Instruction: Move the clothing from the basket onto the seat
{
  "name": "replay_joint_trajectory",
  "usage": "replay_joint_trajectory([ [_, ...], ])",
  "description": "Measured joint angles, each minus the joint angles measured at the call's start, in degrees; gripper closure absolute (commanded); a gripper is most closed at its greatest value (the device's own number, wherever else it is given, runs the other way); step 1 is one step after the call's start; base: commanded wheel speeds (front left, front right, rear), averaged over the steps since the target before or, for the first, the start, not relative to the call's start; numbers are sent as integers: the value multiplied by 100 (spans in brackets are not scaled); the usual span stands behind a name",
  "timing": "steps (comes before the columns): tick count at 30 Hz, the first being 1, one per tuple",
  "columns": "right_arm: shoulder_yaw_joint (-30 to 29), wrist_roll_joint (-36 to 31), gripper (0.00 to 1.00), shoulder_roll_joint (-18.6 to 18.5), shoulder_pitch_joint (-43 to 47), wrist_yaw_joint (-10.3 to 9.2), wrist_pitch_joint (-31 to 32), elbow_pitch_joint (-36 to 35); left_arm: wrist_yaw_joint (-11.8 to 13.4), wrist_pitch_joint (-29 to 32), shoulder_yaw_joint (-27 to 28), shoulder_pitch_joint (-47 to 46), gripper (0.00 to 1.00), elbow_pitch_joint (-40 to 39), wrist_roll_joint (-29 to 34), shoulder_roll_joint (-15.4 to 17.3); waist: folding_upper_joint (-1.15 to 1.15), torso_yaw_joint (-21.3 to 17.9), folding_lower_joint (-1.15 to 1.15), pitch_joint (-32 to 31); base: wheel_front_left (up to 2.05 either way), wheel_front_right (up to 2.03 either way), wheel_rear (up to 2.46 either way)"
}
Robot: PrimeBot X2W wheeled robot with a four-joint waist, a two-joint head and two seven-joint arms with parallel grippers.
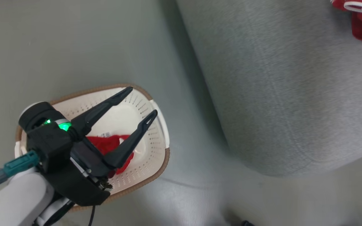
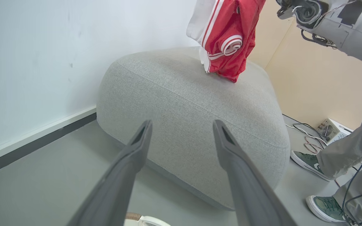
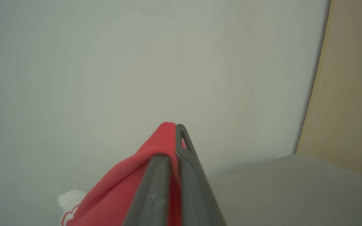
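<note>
The right gripper has its jaws pressed together on a fold of a red garment. The garment hangs bunched below it over the far part of the seat. Its lowest corner is at the cushion's top, touching or just clear, I cannot tell which. The other red garment lies crumpled in the bottom of the basket, which stands on the floor near the seat. The left gripper hangs above the basket with its jaws wide apart and nothing between them.

The step in hand looks like setting the held garment down. To do it well, the right arm should come lower so that more of the cloth settles on the cushion before the jaws part. Let go from this height, it would probably land in a heap, and cloth that looks this smooth could slide off the rounded edge. Placing it toward the middle of the cushion, away from the edge, leaves room for the other piece. For that one, the left gripper should go straight down onto the thickest part of the bunch, clear of the basket wall, and pinch deep enough to take more than one layer
</note>
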Motion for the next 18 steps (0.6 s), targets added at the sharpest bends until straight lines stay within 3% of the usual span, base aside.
replay_joint_trajectory([
  [7,120,-59,100,191,666,-154,219,906,-47,-102,115,-58,0,-14,0,141,0,216,0,389,0,0,0],
  [15,569,-328,100,360,1059,-155,665,1772,-97,-189,90,-68,0,112,1,124,-1,285,-2,402,0,0,0],
  [17,636,-353,48,355,1056,-155,728,1904,-99,-209,80,-69,0,131,1,101,-1,273,-2,359,0,0,0],
  [18,660,-376,0,355,1047,-155,733,1933,-102,-210,73,-68,0,144,1,89,-1,267,-2,335,0,0,0],
])
